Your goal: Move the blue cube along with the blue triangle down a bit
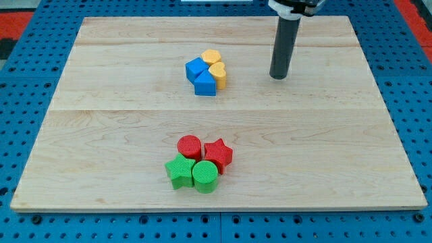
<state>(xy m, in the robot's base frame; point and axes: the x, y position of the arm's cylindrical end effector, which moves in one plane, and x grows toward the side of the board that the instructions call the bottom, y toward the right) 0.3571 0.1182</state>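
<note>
The blue cube (196,68) and the blue triangle (205,84) sit together above the board's middle, touching a yellow hexagon (212,57) and a yellow heart (217,73) on their right. The dark rod comes down from the view's top, and my tip (279,76) rests on the board to the right of this cluster, well apart from the yellow heart. It touches no block.
A second cluster lies near the view's bottom: a red cylinder (190,146), a red star (218,154), a green star (179,171) and a green cylinder (204,176). The wooden board (101,101) lies on a blue pegboard surface (20,74).
</note>
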